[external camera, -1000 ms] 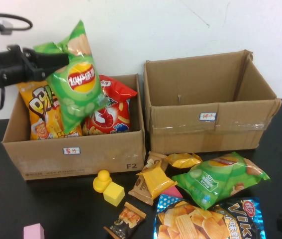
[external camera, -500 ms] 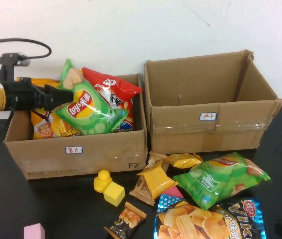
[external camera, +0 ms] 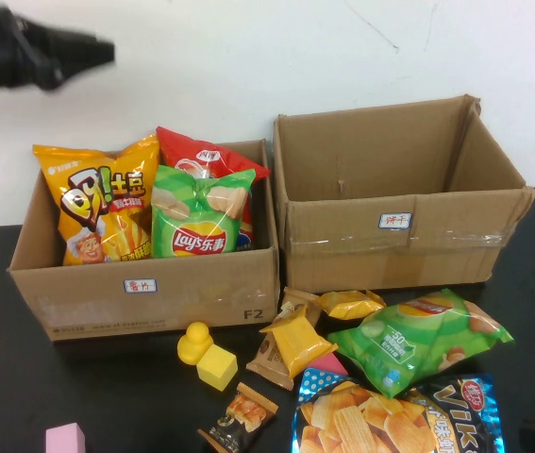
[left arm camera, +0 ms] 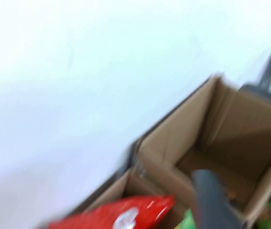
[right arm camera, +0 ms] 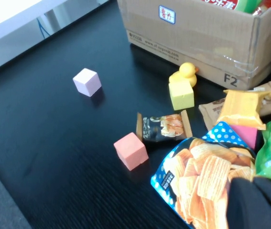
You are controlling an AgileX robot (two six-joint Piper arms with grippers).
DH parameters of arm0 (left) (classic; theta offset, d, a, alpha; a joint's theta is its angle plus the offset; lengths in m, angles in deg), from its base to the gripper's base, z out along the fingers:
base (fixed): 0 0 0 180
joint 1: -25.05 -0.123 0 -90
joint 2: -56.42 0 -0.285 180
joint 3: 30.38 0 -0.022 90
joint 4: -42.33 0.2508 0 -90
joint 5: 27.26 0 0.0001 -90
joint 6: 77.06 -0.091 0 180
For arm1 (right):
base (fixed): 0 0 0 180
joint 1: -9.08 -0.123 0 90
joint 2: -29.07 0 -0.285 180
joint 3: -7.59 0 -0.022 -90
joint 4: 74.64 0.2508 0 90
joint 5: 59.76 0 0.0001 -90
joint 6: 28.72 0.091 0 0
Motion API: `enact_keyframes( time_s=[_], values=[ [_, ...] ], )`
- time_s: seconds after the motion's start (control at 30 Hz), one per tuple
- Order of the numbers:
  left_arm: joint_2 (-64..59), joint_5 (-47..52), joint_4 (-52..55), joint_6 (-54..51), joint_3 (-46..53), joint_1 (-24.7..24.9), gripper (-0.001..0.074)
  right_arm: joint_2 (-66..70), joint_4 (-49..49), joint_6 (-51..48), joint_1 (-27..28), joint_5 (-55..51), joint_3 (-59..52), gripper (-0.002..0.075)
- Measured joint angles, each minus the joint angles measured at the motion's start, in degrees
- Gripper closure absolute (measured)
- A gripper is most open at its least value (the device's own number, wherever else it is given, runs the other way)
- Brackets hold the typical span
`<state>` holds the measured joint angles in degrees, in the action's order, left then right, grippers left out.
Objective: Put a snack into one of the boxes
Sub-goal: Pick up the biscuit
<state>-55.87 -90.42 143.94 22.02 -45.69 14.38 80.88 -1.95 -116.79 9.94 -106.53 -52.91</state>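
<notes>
- The left box point(external camera: 144, 283) holds three bags: the green chip bag point(external camera: 196, 222) upright in the middle, an orange bag point(external camera: 102, 203) beside it, a red bag point(external camera: 212, 156) behind.
- The right box point(external camera: 399, 203) beside it holds nothing visible.
- The left gripper point(external camera: 102, 49) hangs above the left box holding nothing; its fingers are partly parted.
- The right gripper point(right arm camera: 259, 205) sits low, well in front of the boxes; grip unclear.

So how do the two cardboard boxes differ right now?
The left box holds three upright chip bags, orange, green and red; the right box shows no contents. The left box is lower, the right box taller with a raised flap. Both carry small white labels. The left end effector hovers above; the right end effector stays low.
</notes>
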Motion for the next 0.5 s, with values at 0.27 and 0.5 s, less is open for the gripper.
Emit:
enact_keyframes(
  time_s=[0.27, 0.5],
  values=[
    [16.1, -5.7, 0.0, 1.5, 4.7, -2.0, 0.0724, 0.0, 1.8, 0.0, 0.0, 0.0, 0.8, 0.0727],
    [38.4, 14.1, 0.0, 1.0, 30.1, -5.4, 0.0734, 0.2, -3.2, 1.3, 0.0, 0.1, 9.2, 0.0727]
  ],
)
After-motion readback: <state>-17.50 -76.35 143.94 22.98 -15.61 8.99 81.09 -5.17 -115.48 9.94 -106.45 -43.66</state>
